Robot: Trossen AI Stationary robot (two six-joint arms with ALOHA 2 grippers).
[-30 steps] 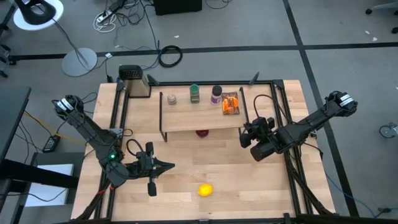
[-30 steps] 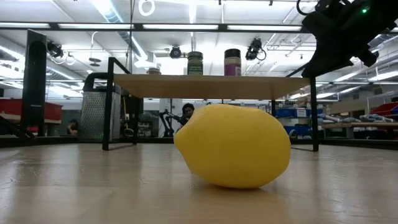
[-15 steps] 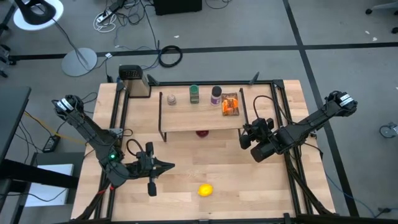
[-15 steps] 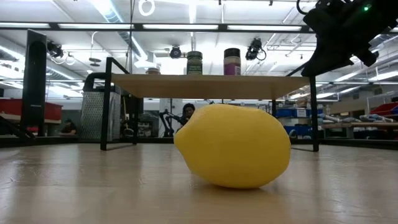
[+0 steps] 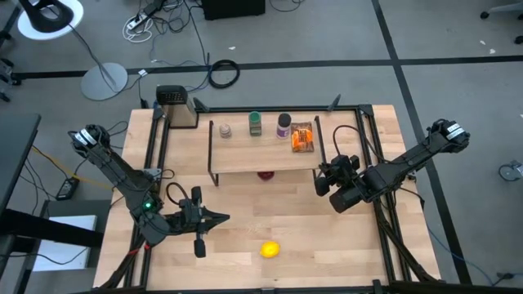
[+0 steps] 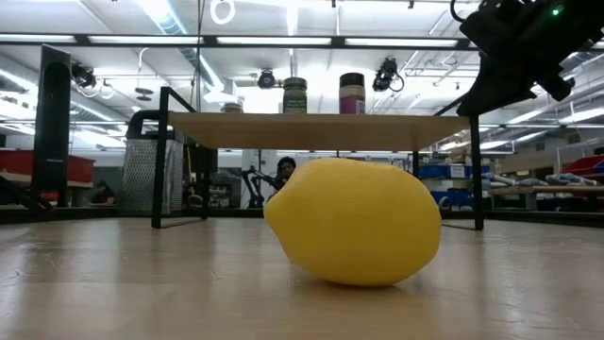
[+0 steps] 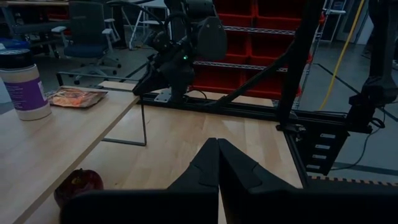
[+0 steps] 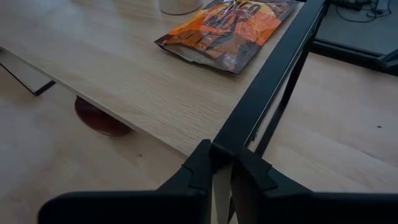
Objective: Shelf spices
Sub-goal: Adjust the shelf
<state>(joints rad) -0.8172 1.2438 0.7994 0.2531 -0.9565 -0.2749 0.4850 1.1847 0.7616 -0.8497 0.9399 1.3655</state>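
The shelf stands at the table's far middle. On its wooden top stand the pale beige jar, the green jar and the purple jar, and the orange packet lies flat at the right end. My right gripper hovers at the shelf's near right corner with only a narrow gap between its fingers. My left gripper is shut and waits over the near left of the table, pointing right. My right gripper's fingertips stand level at the near end of the shelf's black end bar, coming from the table's right. Whether they touch the bar, I cannot tell.
A yellow lemon lies on the near middle of the table. A small dark red round object sits on the table under the shelf. A metal grater stands at the far left corner. Black rails run along the table's sides.
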